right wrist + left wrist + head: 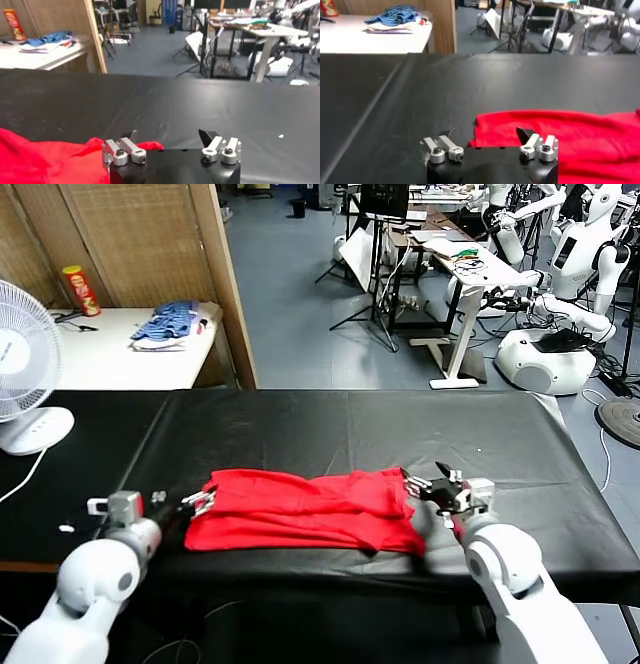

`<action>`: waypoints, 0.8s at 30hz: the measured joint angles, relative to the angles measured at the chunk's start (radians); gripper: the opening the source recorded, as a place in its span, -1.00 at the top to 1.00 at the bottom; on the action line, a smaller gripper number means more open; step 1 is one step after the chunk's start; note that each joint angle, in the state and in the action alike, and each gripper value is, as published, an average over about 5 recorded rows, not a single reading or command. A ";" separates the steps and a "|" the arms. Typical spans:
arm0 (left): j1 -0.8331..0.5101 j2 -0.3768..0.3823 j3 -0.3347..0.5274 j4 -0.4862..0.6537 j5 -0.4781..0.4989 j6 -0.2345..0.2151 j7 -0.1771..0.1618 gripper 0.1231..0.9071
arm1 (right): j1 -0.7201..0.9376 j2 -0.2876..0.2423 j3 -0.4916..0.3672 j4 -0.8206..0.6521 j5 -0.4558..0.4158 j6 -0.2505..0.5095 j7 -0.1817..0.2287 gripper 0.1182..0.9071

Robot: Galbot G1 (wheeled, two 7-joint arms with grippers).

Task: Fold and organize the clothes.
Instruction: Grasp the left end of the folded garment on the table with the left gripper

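Both end effectors, left (203, 503) and right (432, 484), stand with fingers apart at opposite ends of the red T-shirt (305, 510), lying folded lengthwise left-to-right across the black counter (350, 429).

**A workshop room behind a black tabletop**

A black-covered tabletop (350, 434) fills the foreground. To its left stands a white side table (120, 354) carrying a blue striped clothes pile (168, 324), a red snack can (81, 290) and a dark cable. A white desk fan (25, 364) sits at the near left edge. Behind the side table rises a woven folding screen (120, 239) with a wooden post. The floor (300, 304) is grey-blue. Farther back stand cluttered desks (465, 264), tripods, and white robots (570, 294) at the right.
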 joint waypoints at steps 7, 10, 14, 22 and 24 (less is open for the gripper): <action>-0.069 -0.030 0.037 0.116 0.018 -0.022 0.016 -0.72 | 0.023 0.049 -0.008 -0.063 -0.013 0.004 -0.003 -0.71; -0.086 -0.036 0.045 0.153 0.028 -0.034 0.032 -0.69 | 0.024 0.058 -0.010 -0.074 -0.015 0.004 -0.004 -0.69; -0.096 -0.044 0.055 0.180 0.034 -0.043 0.045 -0.41 | 0.025 0.068 -0.015 -0.084 -0.021 0.006 -0.006 -0.50; -0.088 -0.058 0.068 0.182 0.073 -0.059 0.050 0.65 | 0.017 0.094 -0.021 -0.107 -0.077 0.055 -0.002 0.56; -0.082 -0.058 0.068 0.175 0.087 -0.069 0.050 0.88 | 0.012 0.101 -0.018 -0.112 -0.100 0.077 0.010 0.77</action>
